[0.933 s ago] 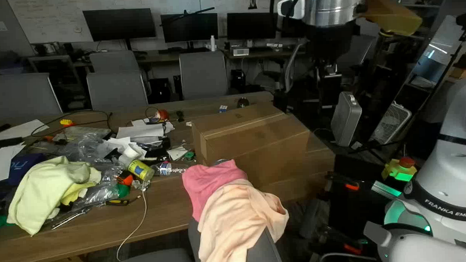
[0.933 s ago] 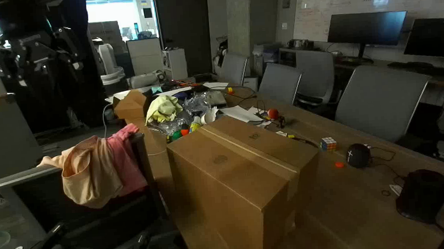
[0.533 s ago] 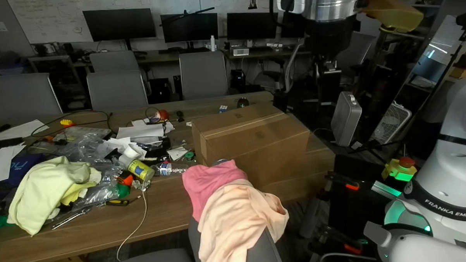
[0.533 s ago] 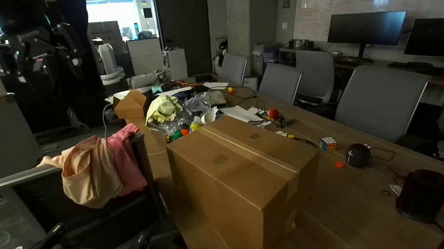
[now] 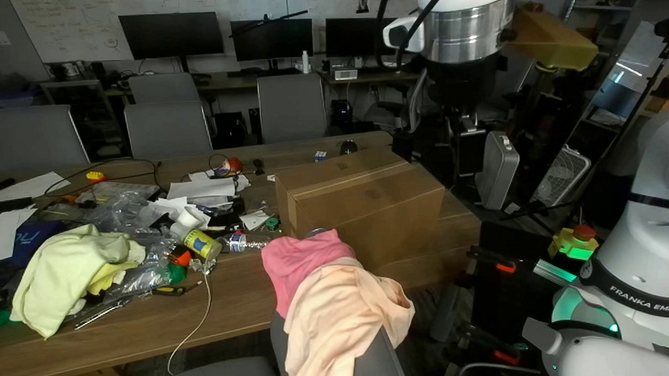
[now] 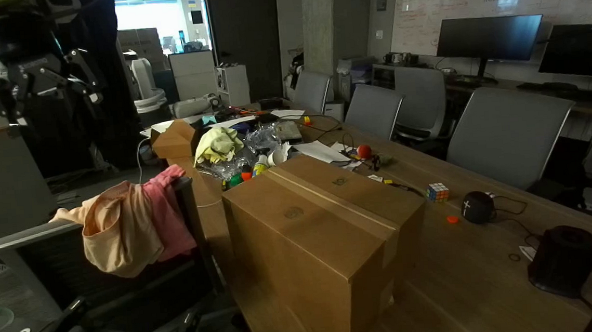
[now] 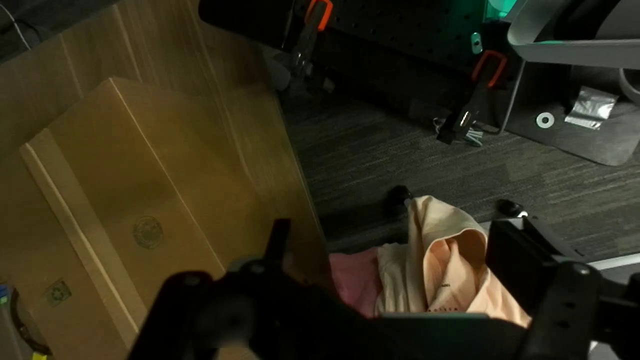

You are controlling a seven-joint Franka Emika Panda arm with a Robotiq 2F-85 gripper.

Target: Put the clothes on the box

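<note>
A peach garment point(image 5: 342, 316) and a pink garment point(image 5: 303, 258) hang over the back of a grey chair beside the table. They also show in an exterior view, peach point(image 6: 121, 233) and pink point(image 6: 169, 219). The closed brown cardboard box point(image 5: 368, 209) stands on the table just beyond them; it also shows in an exterior view point(image 6: 300, 233) and the wrist view point(image 7: 165, 175). My gripper point(image 6: 55, 111) is open and empty, raised above the chair's level. In the wrist view, the peach garment point(image 7: 450, 260) appears between the open fingers point(image 7: 392, 230), well below them. The pink garment is partly hidden.
A light yellow-green cloth point(image 5: 64, 270) lies on a cluttered part of the table with plastic wrap, papers and bottles. A Rubik's cube point(image 6: 437, 192) and black speakers point(image 6: 563, 262) stand beyond the box. Orange-handled clamps point(image 7: 490, 70) lie near the robot base.
My gripper rises slightly, then moves lower and a little to the left in both exterior views. It stays open. The garments, chair and box have not moved.
</note>
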